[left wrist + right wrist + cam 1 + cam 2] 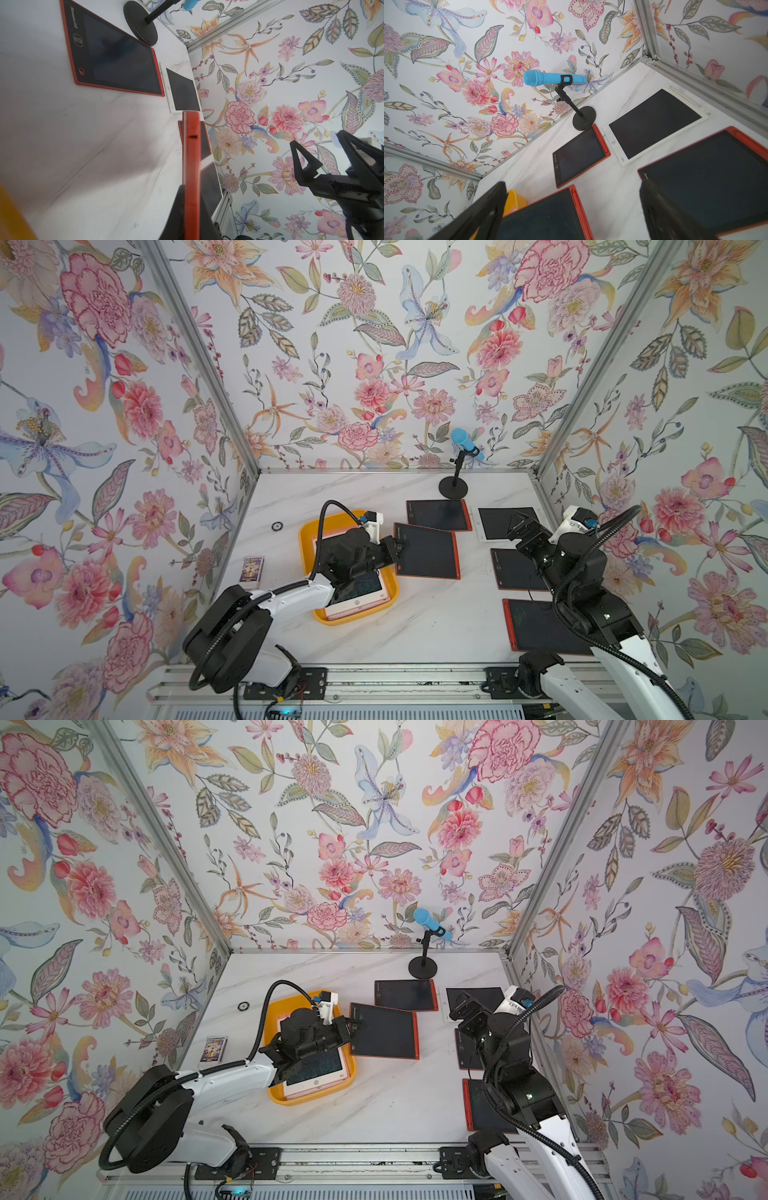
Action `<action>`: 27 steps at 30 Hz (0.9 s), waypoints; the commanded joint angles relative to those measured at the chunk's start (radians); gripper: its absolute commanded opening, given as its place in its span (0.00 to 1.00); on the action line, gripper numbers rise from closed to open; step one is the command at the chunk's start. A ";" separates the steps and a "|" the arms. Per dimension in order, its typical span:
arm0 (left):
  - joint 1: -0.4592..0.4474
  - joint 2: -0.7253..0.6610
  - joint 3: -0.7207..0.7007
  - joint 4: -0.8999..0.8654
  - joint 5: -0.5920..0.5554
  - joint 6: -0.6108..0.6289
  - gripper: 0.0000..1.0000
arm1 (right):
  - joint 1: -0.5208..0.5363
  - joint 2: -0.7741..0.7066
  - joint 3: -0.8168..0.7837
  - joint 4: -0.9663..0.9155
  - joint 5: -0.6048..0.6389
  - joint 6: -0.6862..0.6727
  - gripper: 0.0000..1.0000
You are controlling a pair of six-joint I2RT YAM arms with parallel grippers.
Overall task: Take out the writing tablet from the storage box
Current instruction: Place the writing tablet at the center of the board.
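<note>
Clamping the short edge of a red writing tablet [428, 553], my left gripper [397, 549] sits just past the storage box [305, 537] wall, on the side facing the middle of the table [415, 622]. The tablet runs out from the jaws away from the box, and its long axis seems to continue the line of the gripper. All of it is outside the box rim. By my reading the coming move is a set-down, and it turns on the bare table beneath and beyond that far edge.

In both top views the tablet's far corner lies just clear of another red tablet [438, 514]. I cannot tell whether it touches the table or hangs above it. The left wrist view gives me only the tablet's red rim, edge-on, and the pads are a dark blur there.

My right gripper [518, 526] is well apart, jaws spread and empty, with a white tablet [494, 522] further ahead. The left arm is plainly the one for this job.

A pink-framed tablet [359, 601] lies in the box, half covered by my left arm. I cannot see whether anything lies under it.
</note>
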 commanded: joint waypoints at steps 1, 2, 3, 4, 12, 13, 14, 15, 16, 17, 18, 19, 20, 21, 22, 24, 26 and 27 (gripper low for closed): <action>-0.026 0.120 0.063 0.195 -0.025 -0.070 0.00 | -0.004 0.001 -0.008 -0.097 0.019 -0.061 1.00; -0.027 0.155 0.079 0.208 -0.018 -0.078 0.00 | -0.004 -0.003 -0.009 -0.100 0.018 -0.064 1.00; -0.031 0.194 0.098 0.216 -0.011 -0.085 0.00 | -0.004 -0.008 -0.014 -0.100 0.017 -0.068 1.00; -0.033 0.228 0.114 0.218 -0.006 -0.092 0.00 | -0.005 -0.011 -0.017 -0.100 0.020 -0.072 1.00; -0.042 0.403 0.205 0.168 -0.003 -0.104 0.00 | -0.031 0.030 -0.011 -0.096 0.020 -0.121 1.00; -0.046 0.414 0.201 0.178 -0.008 -0.113 0.00 | -0.032 0.038 -0.022 -0.088 0.014 -0.115 1.00; -0.050 0.424 0.198 0.184 -0.015 -0.122 0.00 | -0.033 0.046 -0.033 -0.078 0.005 -0.109 1.00; -0.054 0.435 0.196 0.183 -0.025 -0.127 0.00 | -0.032 0.052 -0.041 -0.070 -0.001 -0.105 1.00; -0.056 0.443 0.197 0.176 -0.033 -0.129 0.00 | -0.035 0.054 -0.048 -0.062 -0.005 -0.105 1.00; -0.058 0.455 0.201 0.168 -0.040 -0.128 0.00 | -0.034 0.054 -0.054 -0.055 -0.006 -0.105 1.00; -0.059 0.466 0.209 0.153 -0.044 -0.126 0.02 | -0.036 0.055 -0.055 -0.054 -0.002 -0.108 1.00; -0.059 0.474 0.219 0.134 -0.048 -0.120 0.03 | -0.039 0.053 -0.055 -0.053 0.003 -0.112 1.00; -0.059 0.482 0.231 0.114 -0.051 -0.109 0.04 | -0.044 0.051 -0.057 -0.054 0.007 -0.115 1.00; -0.060 0.491 0.245 0.084 -0.054 -0.097 0.05 | -0.047 0.049 -0.058 -0.054 0.008 -0.120 1.00; -0.061 0.499 0.256 0.064 -0.057 -0.086 0.06 | -0.052 0.046 -0.059 -0.054 0.008 -0.122 1.00; -0.061 0.513 0.266 0.033 -0.067 -0.075 0.06 | -0.061 0.041 -0.068 -0.054 0.004 -0.125 1.00; -0.061 0.521 0.265 0.023 -0.085 -0.073 0.06 | -0.069 0.035 -0.077 -0.053 -0.001 -0.125 1.00; -0.062 0.524 0.262 0.019 -0.095 -0.073 0.06 | -0.074 0.032 -0.081 -0.053 -0.004 -0.125 1.00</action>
